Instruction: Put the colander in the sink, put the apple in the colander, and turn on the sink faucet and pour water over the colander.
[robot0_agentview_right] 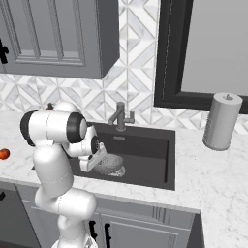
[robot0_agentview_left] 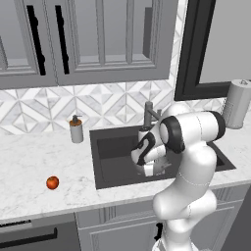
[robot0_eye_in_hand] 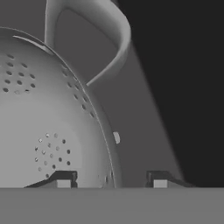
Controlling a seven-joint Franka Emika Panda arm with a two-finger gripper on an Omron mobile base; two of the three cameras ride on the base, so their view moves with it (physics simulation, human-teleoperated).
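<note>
Counter (robot0_agentview_left: 29, 157): pale marble top running along a patterned tile wall, with a paper towel roll (robot0_agentview_right: 220, 121) standing at its right end.
Sink (robot0_agentview_right: 155, 162): dark basin set into the counter; the white arm reaches down into it.
Faucet (robot0_agentview_right: 119, 116): dark post at the back rim of the sink, spout angled over the basin.
Colander (robot0_agentview_right: 109, 164): grey perforated bowl inside the sink, directly under the hand.
Gripper (robot0_eye_in_hand: 111, 181): lowered over the colander's edge, fingers spread, one tip inside the bowl and one outside, with the rim between them; a loop handle curves just beyond.
Apple (robot0_agentview_left: 52, 183): red-orange fruit on the counter left of the sink, well apart from the gripper.
</note>
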